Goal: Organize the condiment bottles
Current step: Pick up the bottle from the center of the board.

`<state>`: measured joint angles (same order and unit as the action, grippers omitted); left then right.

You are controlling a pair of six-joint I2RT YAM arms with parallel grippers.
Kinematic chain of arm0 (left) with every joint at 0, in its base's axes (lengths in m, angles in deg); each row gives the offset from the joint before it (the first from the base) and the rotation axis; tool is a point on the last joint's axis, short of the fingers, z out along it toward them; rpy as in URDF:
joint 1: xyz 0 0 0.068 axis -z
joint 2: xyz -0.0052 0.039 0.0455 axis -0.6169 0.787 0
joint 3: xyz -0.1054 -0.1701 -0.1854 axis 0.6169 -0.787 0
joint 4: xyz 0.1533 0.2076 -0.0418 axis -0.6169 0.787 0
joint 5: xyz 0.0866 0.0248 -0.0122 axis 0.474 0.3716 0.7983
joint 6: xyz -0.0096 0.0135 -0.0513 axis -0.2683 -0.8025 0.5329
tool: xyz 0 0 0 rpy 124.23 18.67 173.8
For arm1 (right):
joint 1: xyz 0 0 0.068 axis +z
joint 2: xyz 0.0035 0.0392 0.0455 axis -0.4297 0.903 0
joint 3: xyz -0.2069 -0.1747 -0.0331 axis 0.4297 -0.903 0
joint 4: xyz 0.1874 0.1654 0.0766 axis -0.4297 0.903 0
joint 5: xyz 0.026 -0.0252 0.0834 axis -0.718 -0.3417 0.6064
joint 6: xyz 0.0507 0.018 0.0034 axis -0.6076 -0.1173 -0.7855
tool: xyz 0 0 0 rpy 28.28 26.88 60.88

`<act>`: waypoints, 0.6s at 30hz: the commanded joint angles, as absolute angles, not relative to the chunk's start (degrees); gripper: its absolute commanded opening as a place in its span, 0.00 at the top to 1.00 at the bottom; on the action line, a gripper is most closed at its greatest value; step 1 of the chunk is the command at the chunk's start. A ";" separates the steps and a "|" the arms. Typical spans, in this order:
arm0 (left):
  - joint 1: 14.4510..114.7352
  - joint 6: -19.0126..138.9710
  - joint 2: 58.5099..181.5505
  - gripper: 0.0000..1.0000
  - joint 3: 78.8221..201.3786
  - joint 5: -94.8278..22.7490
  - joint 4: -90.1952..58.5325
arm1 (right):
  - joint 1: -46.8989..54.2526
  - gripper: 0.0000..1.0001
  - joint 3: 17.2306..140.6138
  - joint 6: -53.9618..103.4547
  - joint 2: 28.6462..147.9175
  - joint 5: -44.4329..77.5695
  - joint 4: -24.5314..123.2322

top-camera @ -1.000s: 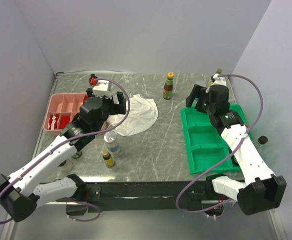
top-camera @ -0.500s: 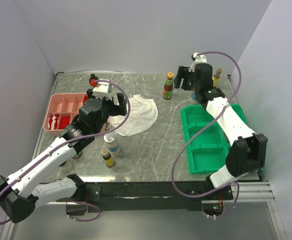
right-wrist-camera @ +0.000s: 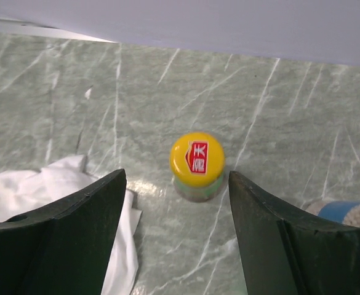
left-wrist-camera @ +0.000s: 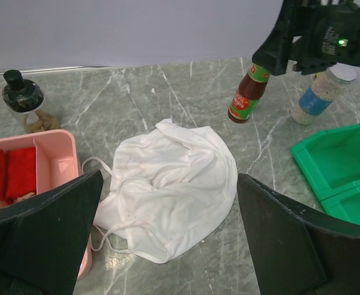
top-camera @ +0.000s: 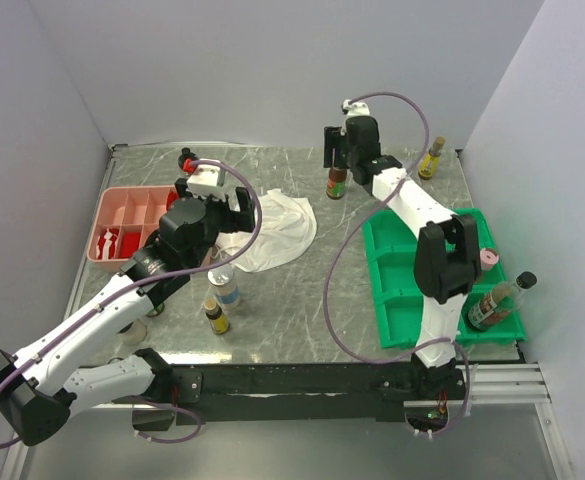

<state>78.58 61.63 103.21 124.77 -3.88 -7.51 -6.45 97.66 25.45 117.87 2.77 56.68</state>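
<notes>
A red-labelled sauce bottle with a yellow cap (top-camera: 338, 183) stands at the back of the table. My right gripper (top-camera: 340, 158) hovers open right above it; in the right wrist view the yellow cap (right-wrist-camera: 197, 158) sits between and just ahead of the spread fingers (right-wrist-camera: 176, 181). My left gripper (top-camera: 234, 212) is open and empty over the white cloth (left-wrist-camera: 167, 178). A blue-labelled clear bottle (top-camera: 225, 284) and a small amber bottle (top-camera: 215, 316) stand at the front left. A dark sauce bottle (top-camera: 494, 303) lies in the green tray (top-camera: 402, 290). A small yellow-capped bottle (top-camera: 432, 158) stands at the far right.
A pink tray (top-camera: 122, 215) with red packets sits at the left, with a black-capped bottle (left-wrist-camera: 23, 98) behind it. A blue-labelled jar of grains (left-wrist-camera: 320, 95) stands right of the red-labelled bottle. A pink-capped jar (top-camera: 487, 260) rests in the green tray. Walls close in the back and sides.
My right arm has swung left from over the green tray's far end to above the red-labelled bottle, uncovering the tray's contents. The left arm has barely moved.
</notes>
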 commanded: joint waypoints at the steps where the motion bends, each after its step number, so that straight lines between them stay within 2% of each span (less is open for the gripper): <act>1: 79.05 62.02 101.75 0.03 125.24 -3.43 -10.04 | -5.50 0.26 103.48 28.22 120.58 -5.20 56.40; 11: 79.23 61.94 100.87 0.03 125.24 -4.14 -10.12 | -5.06 0.39 104.54 27.26 123.22 -5.22 55.52; 18: 79.40 61.93 100.70 0.03 125.24 -4.40 -10.13 | -4.62 0.57 105.06 27.69 124.09 -4.96 55.35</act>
